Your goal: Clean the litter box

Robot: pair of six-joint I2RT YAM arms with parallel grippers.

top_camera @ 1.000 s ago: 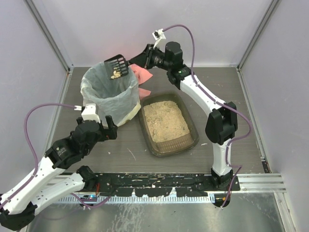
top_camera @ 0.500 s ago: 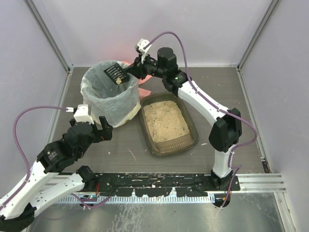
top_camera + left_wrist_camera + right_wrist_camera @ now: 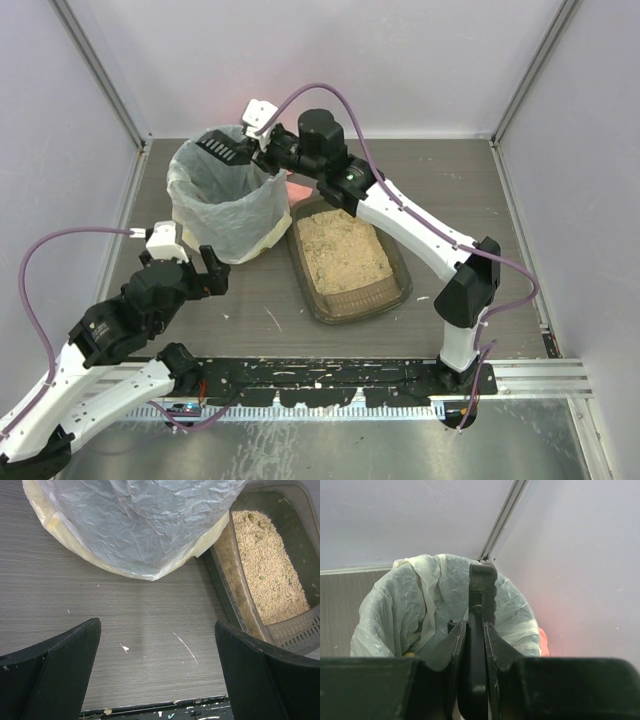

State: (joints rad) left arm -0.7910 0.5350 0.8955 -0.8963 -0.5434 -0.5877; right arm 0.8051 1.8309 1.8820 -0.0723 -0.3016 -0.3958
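The grey surface (image 3: 250,305) carries the bag-lined bin (image 3: 230,215) at far left and, just beside it on the right, the litter box (image 3: 365,297); its long axis runs near-to-far, with sandy litter inside. The black scoop (image 3: 222,149) hangs over the bin's mouth, its handle clamped between the right fingers (image 3: 455,647) — so the box lies below, nearer and to their right, and the right arm is better placed to return to it. The left fingers (image 3: 65,665) stand wide apart over bare surface, holding nothing; the box is off to their right. A second ago the scoop sat further right, carrying clumps; it has since swung left across the bin — no clumps show now.
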